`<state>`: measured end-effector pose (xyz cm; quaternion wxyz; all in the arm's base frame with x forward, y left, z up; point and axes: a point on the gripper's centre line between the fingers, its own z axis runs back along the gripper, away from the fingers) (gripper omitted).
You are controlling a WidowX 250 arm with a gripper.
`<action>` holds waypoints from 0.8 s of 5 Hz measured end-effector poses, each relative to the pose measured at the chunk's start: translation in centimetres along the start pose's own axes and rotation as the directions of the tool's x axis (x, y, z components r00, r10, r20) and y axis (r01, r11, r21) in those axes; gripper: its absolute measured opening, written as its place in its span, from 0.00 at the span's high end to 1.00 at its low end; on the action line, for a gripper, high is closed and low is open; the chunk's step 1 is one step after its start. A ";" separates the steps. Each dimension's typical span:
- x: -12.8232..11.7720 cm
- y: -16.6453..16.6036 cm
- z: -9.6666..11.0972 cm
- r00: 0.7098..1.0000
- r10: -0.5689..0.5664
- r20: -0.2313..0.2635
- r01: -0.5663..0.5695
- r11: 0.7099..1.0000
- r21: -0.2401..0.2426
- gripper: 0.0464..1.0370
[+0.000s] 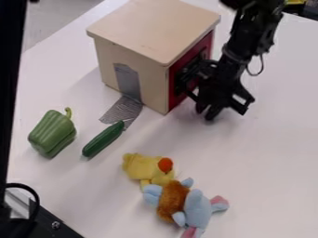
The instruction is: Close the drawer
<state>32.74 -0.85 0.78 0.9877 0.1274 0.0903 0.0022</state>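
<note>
One box (pixel 152 28), one gripper (pixel 223 106), one pepper (pixel 52 133), one cucumber (pixel 102 140)

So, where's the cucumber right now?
In the left half of the camera view, the cucumber lies on the table between the green pepper and the yellow plush toy, below the little house.

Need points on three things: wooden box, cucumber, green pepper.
Wooden box (pixel 153 28): camera view, on its pale top panel.
Cucumber (pixel 103 139): camera view, middle of its body.
Green pepper (pixel 52 133): camera view, middle of its body, below the stem.
</note>
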 end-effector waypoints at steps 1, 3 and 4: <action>0.3 -0.4 2.2 0.999 0.007 0.044 -0.004 0.998 -0.068 0.41; 1.2 0.2 9.4 0.983 0.024 0.179 0.000 0.991 -0.133 0.03; 0.5 0.8 11.8 0.975 0.027 0.220 0.007 0.988 -0.154 0.04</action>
